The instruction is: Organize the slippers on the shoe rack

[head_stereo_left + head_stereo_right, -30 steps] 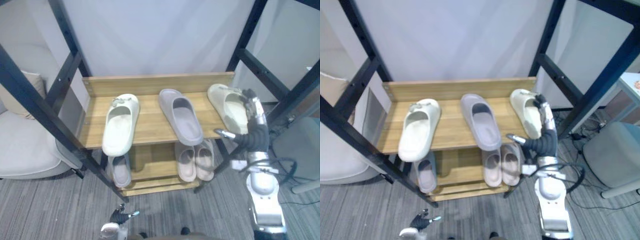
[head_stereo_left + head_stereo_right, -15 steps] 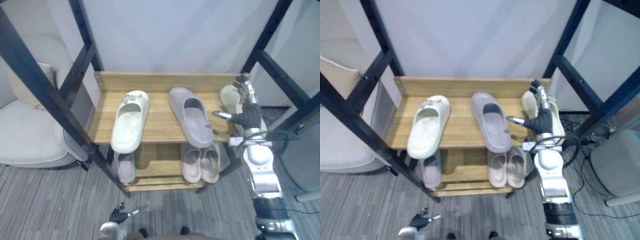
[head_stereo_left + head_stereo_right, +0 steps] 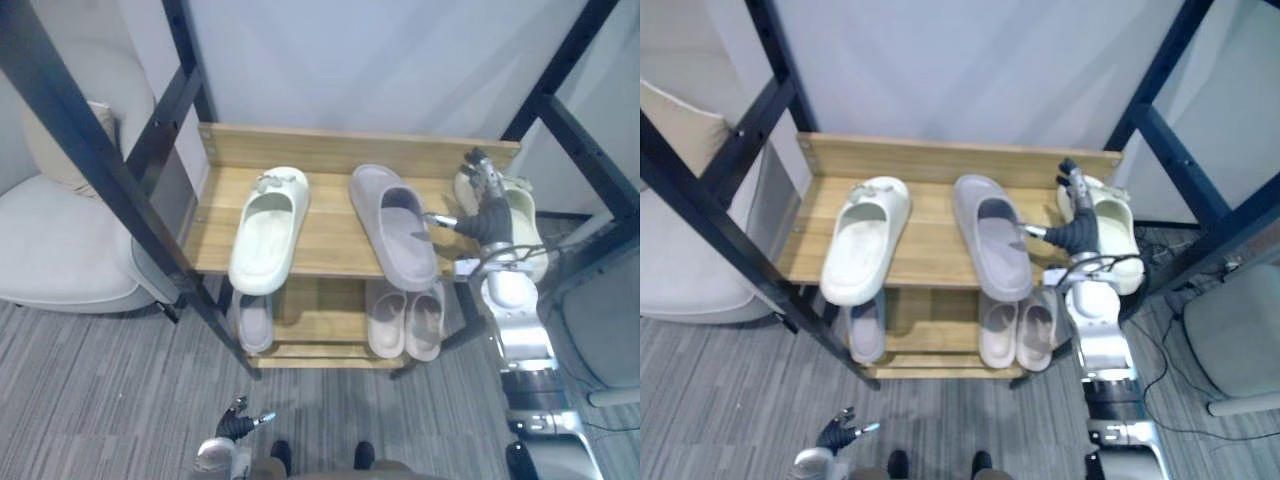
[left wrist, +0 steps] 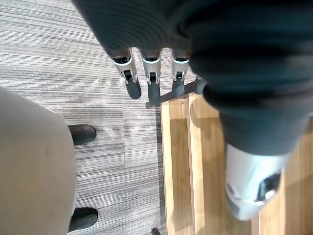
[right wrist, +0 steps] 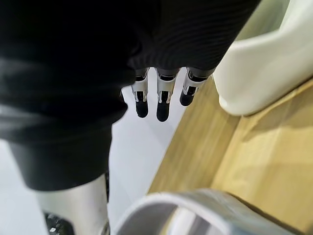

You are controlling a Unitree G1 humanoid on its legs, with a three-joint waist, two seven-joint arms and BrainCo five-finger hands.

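Three slippers lie on the wooden rack's top shelf (image 3: 325,245): a cream slipper (image 3: 265,232) at the left, a grey-lilac slipper (image 3: 393,226) in the middle and a second cream slipper (image 3: 518,222) at the right end. My right hand (image 3: 486,214) hovers open in the gap between the grey-lilac slipper and the right cream one, fingers straight, thumb pointing at the grey one. The right wrist view shows its fingers (image 5: 161,105) beside the cream slipper (image 5: 274,54). My left hand (image 3: 232,425) hangs open low near the floor in front of the rack.
On the lower shelf lie a single grey slipper (image 3: 253,322) and a pinkish pair (image 3: 405,318). Black slanted frame posts (image 3: 100,170) flank the rack on both sides. A pale armchair (image 3: 60,250) stands at the left, a grey seat (image 3: 600,320) at the right.
The camera has shifted. My right hand has come off the right cream slipper and now sits to its left, between it and the grey-lilac slipper. The left hand stays low.
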